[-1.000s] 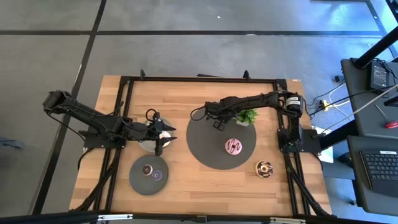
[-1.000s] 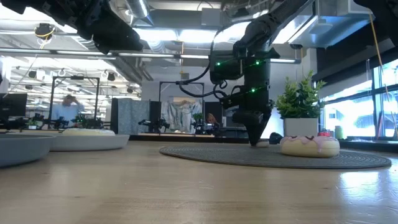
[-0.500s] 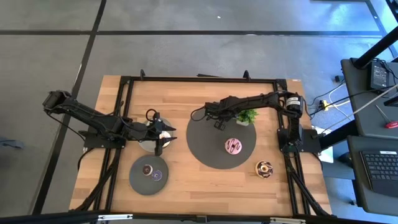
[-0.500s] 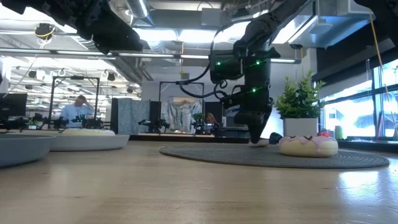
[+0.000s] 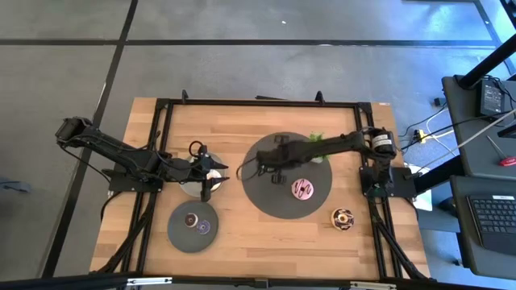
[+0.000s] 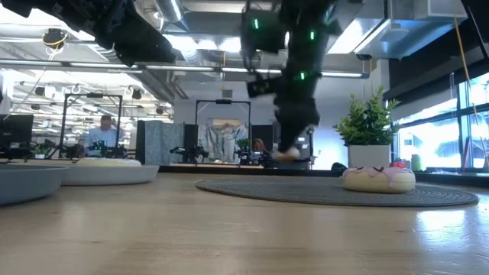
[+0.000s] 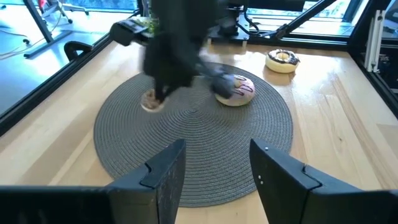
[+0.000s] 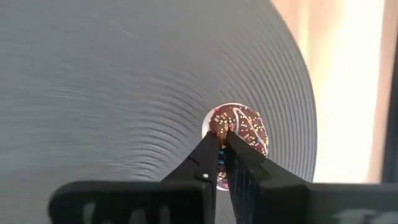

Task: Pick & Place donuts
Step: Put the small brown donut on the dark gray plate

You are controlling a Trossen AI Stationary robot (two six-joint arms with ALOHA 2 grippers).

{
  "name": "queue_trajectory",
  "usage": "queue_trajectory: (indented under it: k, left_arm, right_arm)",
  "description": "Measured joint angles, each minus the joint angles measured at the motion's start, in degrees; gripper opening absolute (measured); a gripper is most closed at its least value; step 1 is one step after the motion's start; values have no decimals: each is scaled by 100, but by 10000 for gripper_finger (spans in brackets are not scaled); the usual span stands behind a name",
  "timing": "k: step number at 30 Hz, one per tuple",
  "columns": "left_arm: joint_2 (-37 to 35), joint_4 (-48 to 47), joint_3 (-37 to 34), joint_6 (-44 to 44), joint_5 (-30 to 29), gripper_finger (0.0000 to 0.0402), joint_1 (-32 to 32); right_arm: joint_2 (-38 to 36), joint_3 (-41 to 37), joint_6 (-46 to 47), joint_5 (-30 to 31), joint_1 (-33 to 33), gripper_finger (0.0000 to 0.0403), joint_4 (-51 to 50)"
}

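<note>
Right pincer (image 8: 222, 144) pinches a small sprinkled donut (image 8: 239, 126) above the round mat's (image 5: 266, 201) open left part; left pincer (image 7: 214, 163) wide

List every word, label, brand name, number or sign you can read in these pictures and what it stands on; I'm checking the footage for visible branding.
No text can be read in any view.
Laptop on the side desk: keys too small to read.
Small chocolate-sprinkled donut in the right gripper: sprinkles only, no lettering.
Pink-iced donut on the round grey woven mat: dark squiggles, not letters.
Lab equipment behind the table in the low view: no legible signs.
</note>
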Motion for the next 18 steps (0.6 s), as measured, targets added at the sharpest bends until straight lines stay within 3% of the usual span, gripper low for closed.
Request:
queue_trajectory:
  k: [8, 13, 18]
  left_arm:
    - [0, -4, 0, -8, 7, 173, -2]
    - [0, -7, 0, -9, 11, 175, -2]
    - [0, -9, 0, -11, 15, 178, 0]
  right_arm:
    - [-11, 247, -2182, -78, 1114, 27, 848]
    - [-13, -99, -3045, -520, 1591, 27, 1729]
    - [-10, -208, -3639, -526, 1904, 27, 2045]
